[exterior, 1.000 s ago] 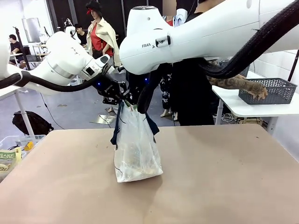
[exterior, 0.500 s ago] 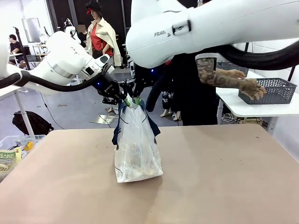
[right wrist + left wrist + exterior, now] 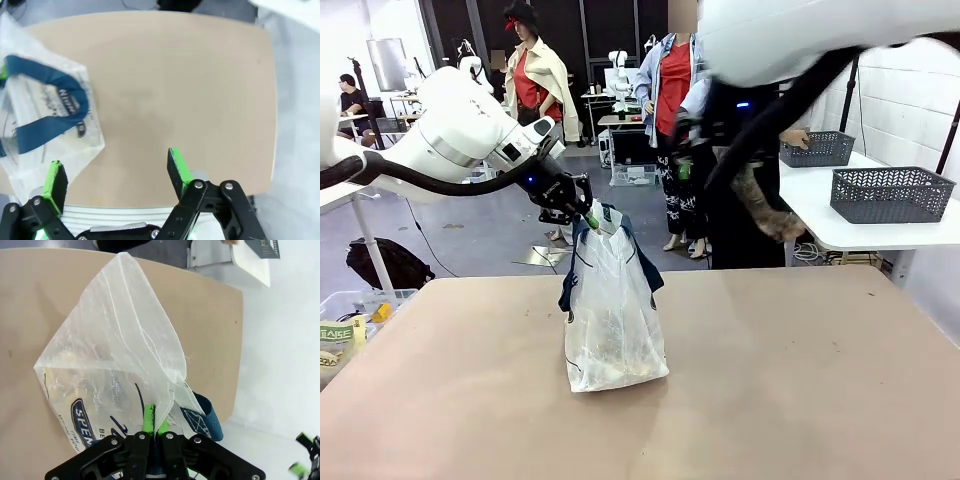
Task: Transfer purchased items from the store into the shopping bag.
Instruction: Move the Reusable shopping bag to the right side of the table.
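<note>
The shopping bag (image 3: 612,310), translucent white with navy straps, stands on the tan table (image 3: 800,390). My left gripper (image 3: 588,218) is shut on its top rim and holds it upright. In the left wrist view the green fingertips (image 3: 148,417) pinch the shopping bag's edge (image 3: 115,355) beside a navy strap (image 3: 207,415). My right gripper (image 3: 116,175) is open with nothing between its fingers, high above the table, with the bag (image 3: 45,115) off to its left. Pale contents show faintly through the bag's wall. The store basket (image 3: 892,193) sits on a white side table.
A person (image 3: 740,200) stands at the far side, one forearm (image 3: 765,205) hanging down. A second grey basket (image 3: 820,148) sits farther back. A clear bin (image 3: 350,320) with packets sits off the table's left edge. My right arm (image 3: 800,40) spans the top right.
My right gripper opened, let go of the bag's top and rose away up and to the right. The left gripper kept its hold. The person's arm left the basket and dropped down.
</note>
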`<control>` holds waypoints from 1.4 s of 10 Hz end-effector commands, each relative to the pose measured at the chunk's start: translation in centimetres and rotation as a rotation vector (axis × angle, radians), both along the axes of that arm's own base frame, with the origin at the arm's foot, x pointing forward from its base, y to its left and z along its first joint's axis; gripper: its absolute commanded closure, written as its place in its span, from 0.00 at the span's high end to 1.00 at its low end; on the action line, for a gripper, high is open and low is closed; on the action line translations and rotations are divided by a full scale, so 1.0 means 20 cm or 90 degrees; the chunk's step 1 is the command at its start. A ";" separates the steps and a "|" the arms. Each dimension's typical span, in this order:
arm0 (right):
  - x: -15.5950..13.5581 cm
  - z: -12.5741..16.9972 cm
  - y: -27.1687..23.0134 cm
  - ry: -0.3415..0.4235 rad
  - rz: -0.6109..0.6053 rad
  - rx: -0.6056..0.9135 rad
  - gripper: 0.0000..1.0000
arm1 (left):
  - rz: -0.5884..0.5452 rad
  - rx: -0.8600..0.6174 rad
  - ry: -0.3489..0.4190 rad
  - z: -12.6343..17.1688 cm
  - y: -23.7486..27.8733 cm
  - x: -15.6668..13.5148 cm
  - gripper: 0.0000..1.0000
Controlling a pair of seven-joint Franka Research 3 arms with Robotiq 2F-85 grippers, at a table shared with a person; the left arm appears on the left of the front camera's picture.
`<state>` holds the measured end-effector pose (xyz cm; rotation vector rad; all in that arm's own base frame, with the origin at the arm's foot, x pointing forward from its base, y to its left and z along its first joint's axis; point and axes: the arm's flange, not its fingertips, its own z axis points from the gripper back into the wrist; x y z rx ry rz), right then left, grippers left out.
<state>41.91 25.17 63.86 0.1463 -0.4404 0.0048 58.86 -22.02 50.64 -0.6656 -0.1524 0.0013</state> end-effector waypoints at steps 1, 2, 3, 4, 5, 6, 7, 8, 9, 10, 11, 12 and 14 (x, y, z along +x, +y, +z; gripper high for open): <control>-0.02 -0.14 -0.45 -0.002 -0.079 0.079 1.00 | -0.005 0.021 -0.005 0.02 -0.02 0.00 0.00; -0.02 -0.22 -0.63 0.035 -0.194 0.102 1.00 | 0.001 0.028 -0.002 0.02 -0.04 -0.01 0.00; -0.04 -0.30 -0.78 0.046 -0.257 0.123 1.00 | 0.011 0.042 -0.003 0.02 -0.05 -0.01 0.00; -0.07 -0.38 -0.88 0.030 -0.252 0.138 1.00 | 0.016 0.046 -0.004 0.02 -0.07 0.00 0.00; -0.08 -0.44 -0.98 0.032 -0.256 0.158 1.00 | 0.024 0.058 -0.006 0.03 -0.10 0.00 0.00; -0.05 -0.50 -1.07 0.030 -0.263 0.187 1.00 | 0.034 0.062 -0.013 0.05 -0.12 0.01 0.00; 0.00 -0.57 -1.10 0.034 -0.257 0.197 1.00 | 0.037 0.063 -0.020 0.06 -0.13 0.00 0.00; -0.05 -0.45 -1.07 0.051 -0.284 0.147 1.00 | 0.037 0.057 -0.029 0.07 -0.14 0.00 0.00; -0.05 -0.45 -1.07 0.051 -0.284 0.147 1.00 | 0.037 0.051 -0.031 0.08 -0.15 0.00 0.00; -0.05 -0.45 -1.07 0.051 -0.284 0.147 1.00 | 0.040 0.057 -0.038 0.09 -0.17 0.00 0.00; -0.05 -0.45 -1.07 0.051 -0.284 0.147 1.00 | 0.035 0.053 -0.045 0.10 -0.15 0.00 0.00; -0.05 -0.45 -1.07 0.051 -0.284 0.147 1.00 | 0.038 0.039 -0.053 0.13 -0.11 -0.02 0.00; -0.05 -0.45 -1.07 0.051 -0.284 0.147 1.00 | 0.057 0.032 -0.077 0.18 0.05 -0.08 0.00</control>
